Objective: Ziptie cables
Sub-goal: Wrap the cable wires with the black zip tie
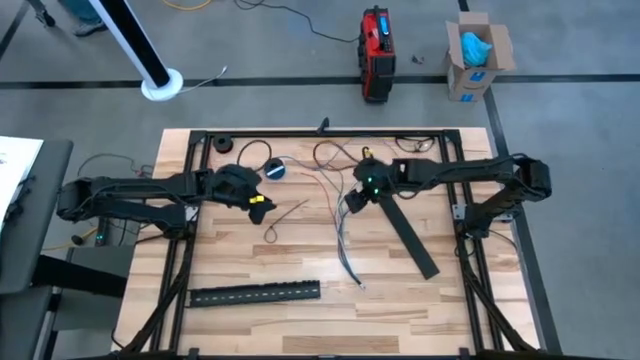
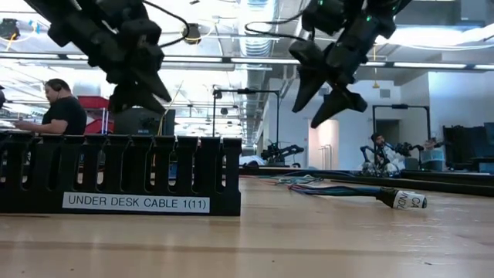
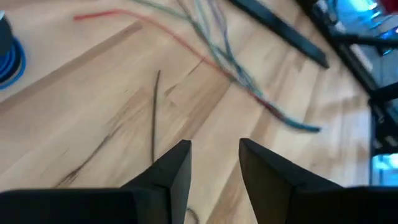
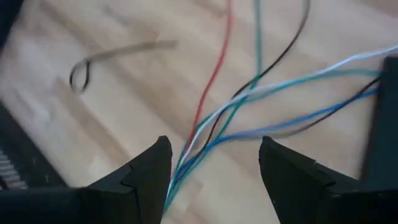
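The right gripper point(image 4: 211, 174) hangs above the cables point(image 4: 249, 99), fingers spread wide and holding nothing. The left gripper point(image 3: 214, 168) hovers, narrowly parted and empty. The thin red, blue, white and dark cables lie loosely fanned at mid-table point(image 1: 250, 300).

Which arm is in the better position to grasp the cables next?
The right. Its gripper is open directly above the cables; the left gripper, also open, hovers over bare table off to their side.
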You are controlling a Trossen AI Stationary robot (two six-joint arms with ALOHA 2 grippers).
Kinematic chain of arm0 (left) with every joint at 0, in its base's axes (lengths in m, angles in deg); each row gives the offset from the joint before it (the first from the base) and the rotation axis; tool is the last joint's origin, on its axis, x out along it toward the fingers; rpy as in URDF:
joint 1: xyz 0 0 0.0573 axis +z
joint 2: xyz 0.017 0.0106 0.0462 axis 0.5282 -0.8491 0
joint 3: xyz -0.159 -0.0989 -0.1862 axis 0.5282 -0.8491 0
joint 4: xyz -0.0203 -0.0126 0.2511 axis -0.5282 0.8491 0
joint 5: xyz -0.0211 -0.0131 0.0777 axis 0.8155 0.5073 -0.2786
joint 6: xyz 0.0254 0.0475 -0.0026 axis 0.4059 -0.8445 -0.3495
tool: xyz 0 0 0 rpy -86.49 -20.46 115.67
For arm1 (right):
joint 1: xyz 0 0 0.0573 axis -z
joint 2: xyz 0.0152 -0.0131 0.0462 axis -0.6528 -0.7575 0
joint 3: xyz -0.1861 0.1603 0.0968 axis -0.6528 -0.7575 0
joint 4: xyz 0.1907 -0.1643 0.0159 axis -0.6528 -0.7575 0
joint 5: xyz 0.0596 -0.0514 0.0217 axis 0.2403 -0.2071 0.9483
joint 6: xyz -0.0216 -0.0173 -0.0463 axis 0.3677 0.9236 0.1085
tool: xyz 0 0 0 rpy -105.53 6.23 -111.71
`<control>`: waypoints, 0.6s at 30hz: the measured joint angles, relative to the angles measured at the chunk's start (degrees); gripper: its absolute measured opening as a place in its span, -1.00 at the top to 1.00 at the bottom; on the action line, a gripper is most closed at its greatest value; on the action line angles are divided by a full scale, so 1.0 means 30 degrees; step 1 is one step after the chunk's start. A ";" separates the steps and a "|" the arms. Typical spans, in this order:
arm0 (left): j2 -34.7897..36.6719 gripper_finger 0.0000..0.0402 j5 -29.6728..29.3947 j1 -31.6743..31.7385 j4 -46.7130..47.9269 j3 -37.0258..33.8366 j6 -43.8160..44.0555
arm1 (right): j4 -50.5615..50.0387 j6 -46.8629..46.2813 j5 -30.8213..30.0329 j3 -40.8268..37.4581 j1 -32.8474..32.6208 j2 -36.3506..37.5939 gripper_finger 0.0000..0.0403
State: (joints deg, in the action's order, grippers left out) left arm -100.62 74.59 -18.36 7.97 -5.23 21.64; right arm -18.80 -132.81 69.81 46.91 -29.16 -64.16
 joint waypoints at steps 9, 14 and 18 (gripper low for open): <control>-0.3973 0.35 0.2333 -0.0020 -0.0428 0.0007 -0.2557 | -0.0033 -0.0091 -0.1416 -0.0015 -0.0801 -0.0074 -0.12; -0.5922 0.35 0.2732 -0.0015 -0.0423 0.0905 -0.2010 | 0.0004 -0.0102 -0.1419 -0.0015 -0.1042 -0.0074 -0.12; -0.7338 0.35 0.2280 -0.0012 -0.0208 0.2010 -0.2650 | 0.0083 -0.0095 -0.1416 -0.0015 -0.1405 -0.0074 -0.12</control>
State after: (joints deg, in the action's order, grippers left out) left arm -122.63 81.43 -18.40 7.35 0.80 13.69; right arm -18.55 -133.09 65.56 46.87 -33.38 -64.38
